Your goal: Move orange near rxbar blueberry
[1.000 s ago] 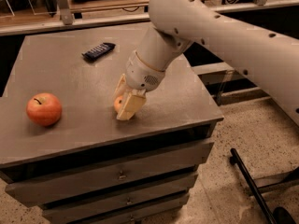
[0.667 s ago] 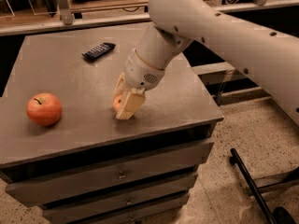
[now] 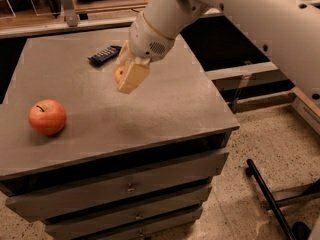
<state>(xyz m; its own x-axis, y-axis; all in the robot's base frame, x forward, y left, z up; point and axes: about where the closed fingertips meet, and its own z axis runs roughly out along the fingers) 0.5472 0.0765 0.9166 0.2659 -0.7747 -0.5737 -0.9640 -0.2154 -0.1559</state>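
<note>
The gripper (image 3: 125, 76) hangs over the middle of the grey cabinet top (image 3: 165, 109), with its pale fingers (image 3: 134, 75) shut on the small orange (image 3: 119, 74), which shows only partly between them. The rxbar blueberry (image 3: 104, 54), a dark flat bar with pale stripes, lies at the back of the top, a short way up and left of the gripper. The held orange is apart from the bar, raised well above the surface.
A larger red-orange apple (image 3: 47, 117) sits at the left front of the top. The cabinet has drawers (image 3: 130, 188) below. A black bar (image 3: 267, 196) lies on the speckled floor at the right. Shelving runs behind the cabinet.
The gripper with the orange has moved from the centre-right of the top toward the back left, closer to the dark bar. The apple and the bar have not moved.
</note>
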